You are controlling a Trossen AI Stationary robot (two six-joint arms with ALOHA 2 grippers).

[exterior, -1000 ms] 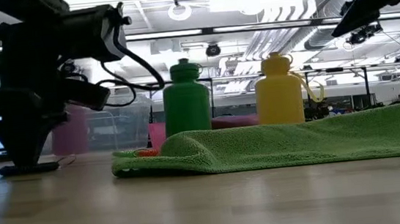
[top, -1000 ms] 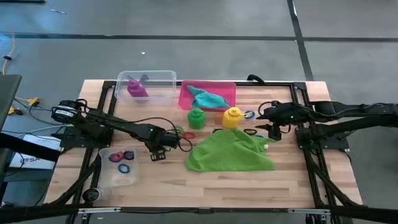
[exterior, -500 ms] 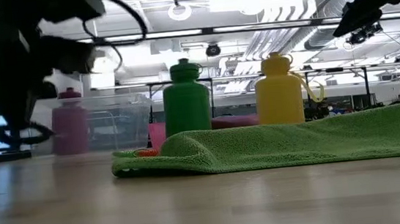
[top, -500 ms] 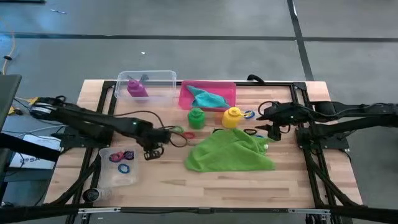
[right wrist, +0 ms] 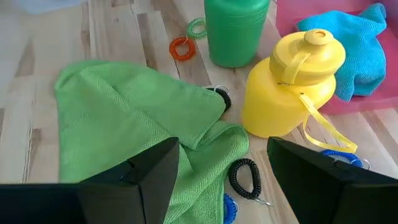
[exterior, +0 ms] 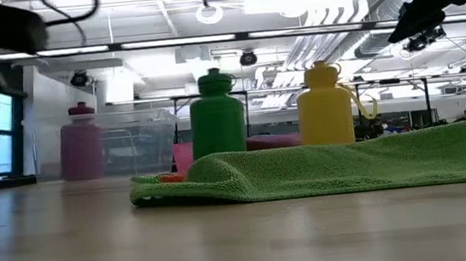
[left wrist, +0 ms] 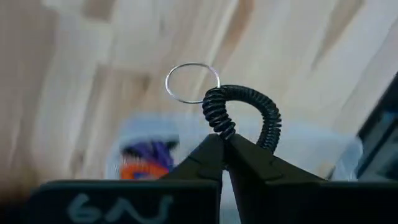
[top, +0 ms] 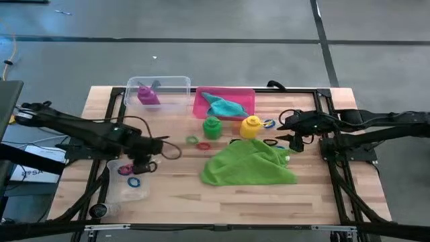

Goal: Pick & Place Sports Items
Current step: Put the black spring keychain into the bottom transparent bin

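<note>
1. The left pincer (top: 143, 163) has travelled from beside the green cloth (top: 248, 163) toward the near-left corner of the bench (top: 201, 195) and now hangs at the edge of the clear tub (top: 127, 180).
2. Its wrist view shows the fingers pinched tight on a black coiled ring (left wrist: 244, 109) with a metal loop (left wrist: 192, 82), raised over that tub, where purple and orange rings (left wrist: 147, 158) already lie.
3. Judged from this, the carry is nearly finished; what remains is to open and let the ring fall among the others.
4. The right pincer (top: 293, 132) has not moved: it waits with fingers spread wide above the yellow bottle (right wrist: 291, 84), the green bottle (right wrist: 236, 28) and more loose rings.
5. The purple bottle (top: 148, 95) sits in the far tub, the teal cloth (top: 225, 105) in the pink tray (top: 246, 96).
6. So much sorting remains, by my reckoning.
</note>
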